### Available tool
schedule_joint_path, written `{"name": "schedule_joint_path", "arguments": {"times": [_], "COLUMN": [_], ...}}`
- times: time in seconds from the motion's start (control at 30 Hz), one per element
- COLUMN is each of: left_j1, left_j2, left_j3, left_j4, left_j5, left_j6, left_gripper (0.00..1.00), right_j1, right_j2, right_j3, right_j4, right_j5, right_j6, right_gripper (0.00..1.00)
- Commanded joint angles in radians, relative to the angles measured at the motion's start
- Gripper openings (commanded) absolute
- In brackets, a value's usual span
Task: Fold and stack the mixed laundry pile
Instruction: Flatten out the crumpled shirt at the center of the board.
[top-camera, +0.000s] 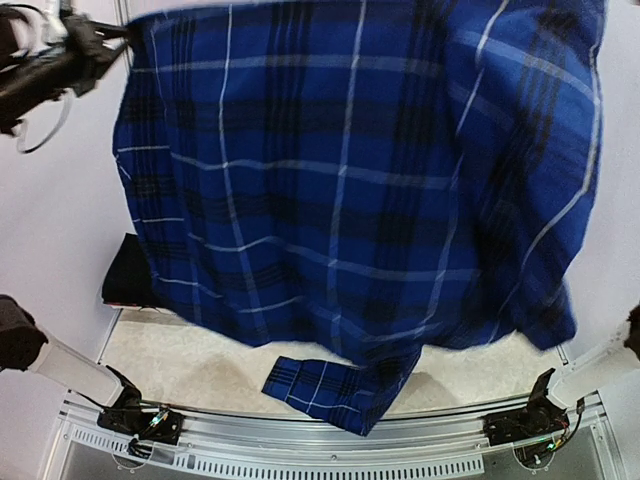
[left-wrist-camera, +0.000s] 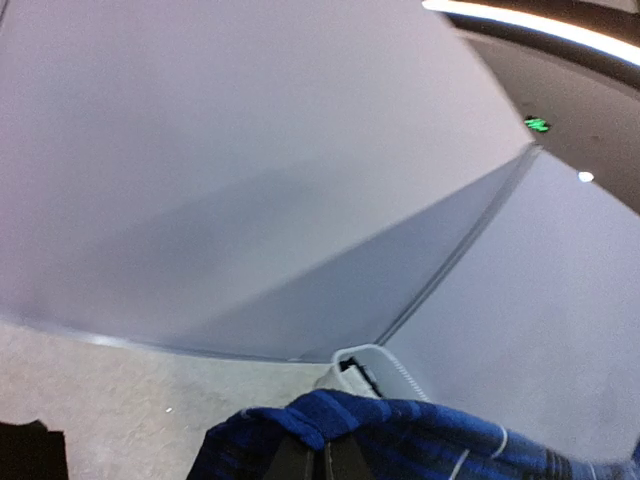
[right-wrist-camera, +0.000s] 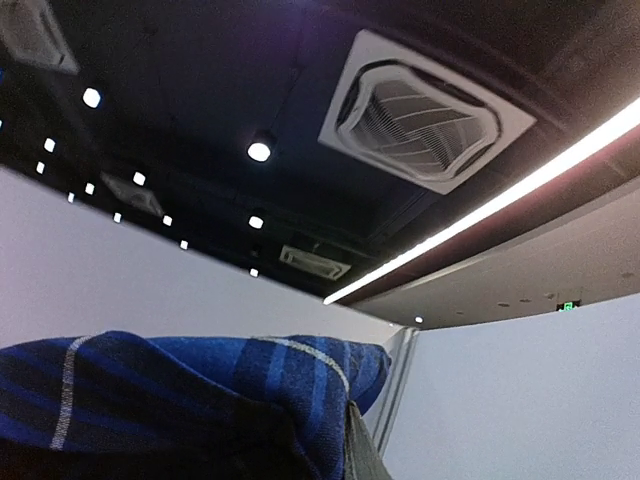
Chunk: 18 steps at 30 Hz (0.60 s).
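The blue plaid shirt (top-camera: 350, 180) hangs spread like a curtain over nearly the whole top view. Its long axis runs left to right between the upper corners, and its hem and a loose sleeve (top-camera: 330, 385) dangle toward the counter (top-camera: 200, 360) at the bottom, where the black garment (top-camera: 125, 275) peeks out at middle left. The left hand (left-wrist-camera: 322, 455), at the upper left, is clamped shut on one top corner, and the right hand (right-wrist-camera: 345, 440), beyond the upper right of the top view, is pinched on the other. The counter lies straight below both, but the left hand is nearer.
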Motion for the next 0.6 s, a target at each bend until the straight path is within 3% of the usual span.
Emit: {"name": "schedule_joint_path", "arguments": {"times": [0.0,0.13,0.23,0.37,0.57], "left_j1": [0.086,0.210,0.262,0.295,0.324], "left_j2": [0.142,0.238,0.369,0.547,0.625], "left_j3": [-0.180,-0.414,-0.528,-0.569,-0.561], "left_j4": [-0.033,0.007,0.062,0.092,0.107], "left_j5": [-0.142,-0.078,-0.022,0.063,0.093], "left_j6": [-0.092,-0.224,-0.223,-0.197,-0.160], "left_gripper": [0.00,0.00,0.00,0.00,0.00], "right_j1": [-0.221,-0.401,-0.468,-0.495,-0.497], "right_j2": [0.194,0.373,0.551,0.820,0.968], "right_j3": [-0.134,-0.182,-0.168,-0.099,-0.070], "right_j4": [-0.125,-0.219,-0.267,-0.277,-0.233], "right_j5": [-0.041,-0.196,-0.259,-0.279,-0.308], "right_j6": [0.147,0.380,0.483,0.556,0.613], "right_gripper": [0.00,0.00,0.00,0.00,0.00]}}
